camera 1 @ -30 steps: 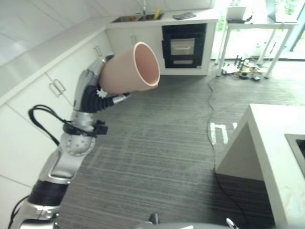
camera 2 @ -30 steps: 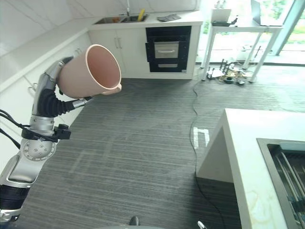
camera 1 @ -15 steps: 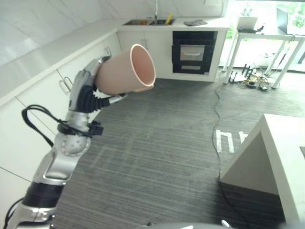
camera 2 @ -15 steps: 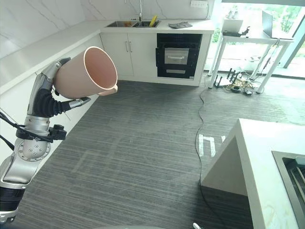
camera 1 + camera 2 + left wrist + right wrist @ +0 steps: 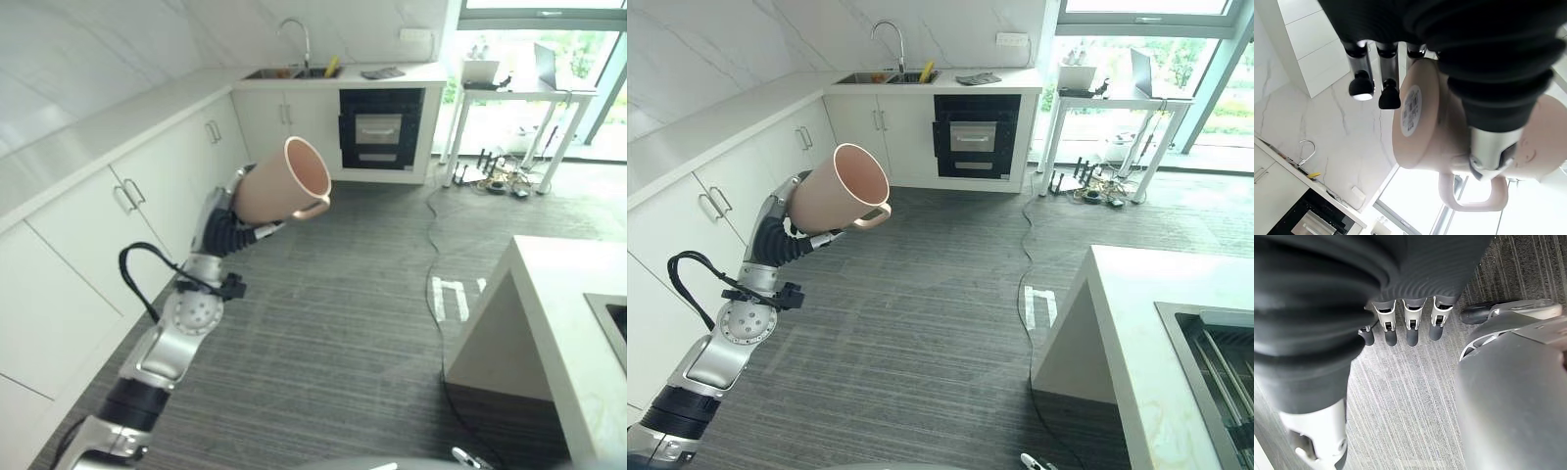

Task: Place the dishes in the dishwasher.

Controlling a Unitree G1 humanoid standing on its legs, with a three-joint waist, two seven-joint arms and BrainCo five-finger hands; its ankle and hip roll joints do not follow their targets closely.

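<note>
Matt pink cup [image 5: 279, 184], glossy marble wall [image 5: 745, 44], ribbed grey floor [image 5: 921, 333]

We count one pink mug [image 5: 837, 189], held in the one left hand [image 5: 227, 203]; one right hand [image 5: 1400, 328] hangs over the floor. We also count one built-in oven [image 5: 977, 135], one faucet [image 5: 886, 41], one white desk [image 5: 1122, 106] and one island table [image 5: 1161, 323].

Kitchen layout, quick rundown

Cabinets [image 5: 745, 176] run along the left, sink [image 5: 877, 76] and oven [image 5: 978, 135] at the back, island counter [image 5: 1146, 323] on the right, desk [image 5: 1127, 98] behind it.
</note>
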